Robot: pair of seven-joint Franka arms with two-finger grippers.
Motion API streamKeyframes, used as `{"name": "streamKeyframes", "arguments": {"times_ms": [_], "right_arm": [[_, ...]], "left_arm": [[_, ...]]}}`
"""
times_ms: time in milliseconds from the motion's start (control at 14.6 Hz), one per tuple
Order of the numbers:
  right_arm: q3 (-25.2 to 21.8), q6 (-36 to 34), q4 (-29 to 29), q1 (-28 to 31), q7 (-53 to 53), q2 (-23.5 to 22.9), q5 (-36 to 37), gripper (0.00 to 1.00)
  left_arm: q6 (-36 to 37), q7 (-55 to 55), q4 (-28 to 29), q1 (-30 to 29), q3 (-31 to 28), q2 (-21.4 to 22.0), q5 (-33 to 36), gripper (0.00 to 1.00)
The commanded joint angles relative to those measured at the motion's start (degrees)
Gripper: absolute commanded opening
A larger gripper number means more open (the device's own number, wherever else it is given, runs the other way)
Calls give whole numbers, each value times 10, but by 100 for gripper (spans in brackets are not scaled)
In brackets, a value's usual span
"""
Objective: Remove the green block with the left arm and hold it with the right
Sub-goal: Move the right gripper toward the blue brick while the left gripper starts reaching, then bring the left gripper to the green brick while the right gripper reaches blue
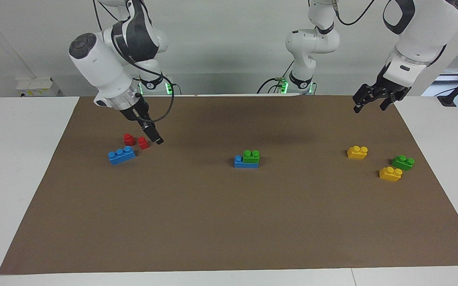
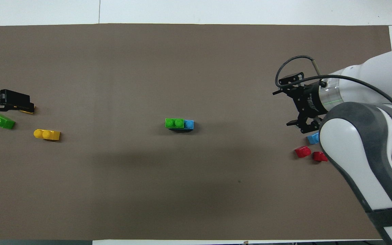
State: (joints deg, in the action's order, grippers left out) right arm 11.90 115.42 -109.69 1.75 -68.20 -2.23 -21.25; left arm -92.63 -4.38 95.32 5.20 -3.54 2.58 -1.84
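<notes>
A green block (image 1: pixel 251 156) sits on a blue brick (image 1: pixel 240 162) in the middle of the brown mat; it also shows in the overhead view (image 2: pixel 174 123). A second green block (image 1: pixel 402 162) lies at the left arm's end of the table. My right gripper (image 1: pixel 154 135), with the silver wrist band, hangs well above the mat beside two red bricks, well short of the stacked pair. In the overhead view its fingers (image 2: pixel 290 79) stand apart and empty. My left gripper (image 1: pixel 369 104) is open and empty, raised over the mat's edge at its own end.
Two red bricks (image 1: pixel 129 139) (image 1: pixel 143 143) and a three-stud blue brick (image 1: pixel 121 155) lie at the right arm's end. Two yellow bricks (image 1: pixel 357 152) (image 1: pixel 390 174) lie by the second green block. The right arm hides most of the three-stud blue brick in the overhead view.
</notes>
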Motion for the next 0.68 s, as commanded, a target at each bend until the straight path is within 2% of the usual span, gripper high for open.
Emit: {"name": "streamKeyframes", "arguments": {"times_ms": [0, 137, 411, 616], "right_arm": [[-1, 118, -66, -37, -47, 7, -66, 100], [-1, 161, -63, -60, -111, -14, -66, 100], [0, 176, -59, -90, -136, -68, -113, 100], [0, 175, -59, -125, -136, -103, -118, 100]], "left_arm": [[-9, -18, 42, -5, 7, 28, 1, 100], [-11, -96, 64, 9, 10, 39, 1, 100], [-12, -158, 74, 45, 11, 44, -9, 100], [-41, -257, 124, 74, 12, 67, -22, 100]]}}
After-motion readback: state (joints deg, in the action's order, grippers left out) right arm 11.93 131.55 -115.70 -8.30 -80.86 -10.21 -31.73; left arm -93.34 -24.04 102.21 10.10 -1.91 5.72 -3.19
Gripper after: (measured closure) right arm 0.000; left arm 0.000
